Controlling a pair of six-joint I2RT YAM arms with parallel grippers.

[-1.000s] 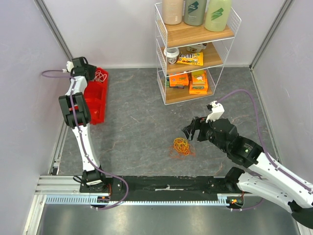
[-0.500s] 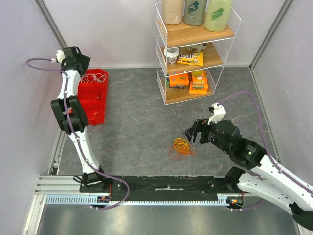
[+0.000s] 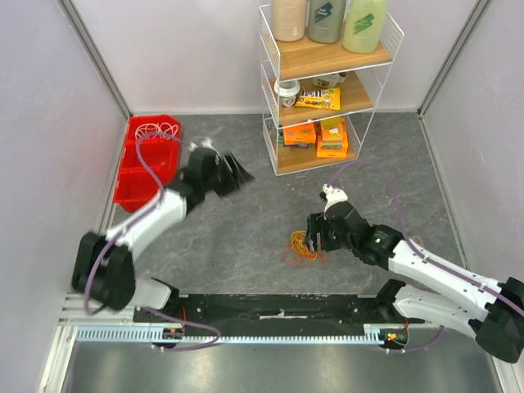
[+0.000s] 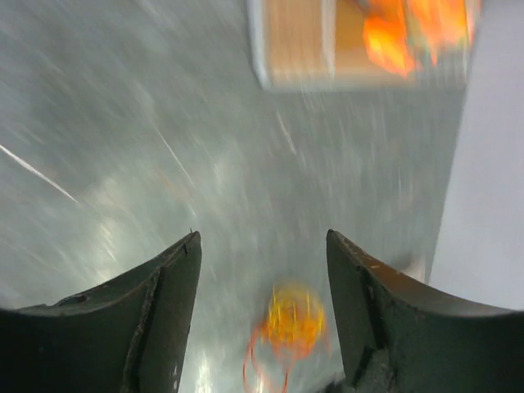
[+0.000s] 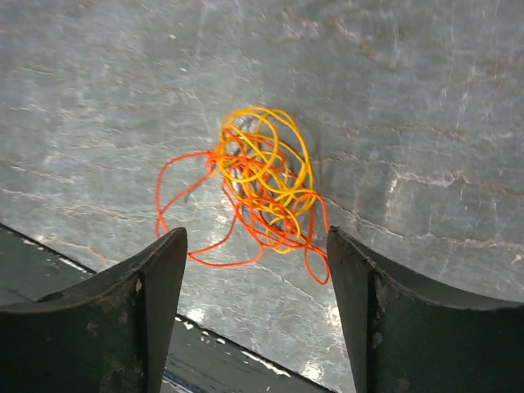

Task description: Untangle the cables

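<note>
A: Containers, first entry?

B: Red plastic bin (image 3: 131,184), far left of the grey mottled table top (image 3: 229,221). Its far end holds white cable coils (image 3: 158,129). The near part cannot be read.

A: Second?

B: White wire shelf rack (image 3: 270,98) at the back wall, three wooden shelves. Top: three tall bottles (image 3: 326,20), one beige and two green. Middle: a small white cup (image 3: 287,90) beside a flat yellow packet (image 3: 318,99). Bottom: orange boxes (image 3: 319,137), stacked.

A: Loose items?

B: One tangle of thin yellow and orange cables (image 5: 262,184), lying on the table in front of the rack, well apart from the bin. Yellow loops sit on top and orange strands trail out toward the near edge.

A: End effectors?

B: Right gripper (image 5: 255,237): fingers spread, empty, just above the tangle and straddling it in its wrist view. Left gripper (image 4: 262,270): fingers spread, empty, blurred, over bare table between bin and rack, the tangle visible ahead.
</note>
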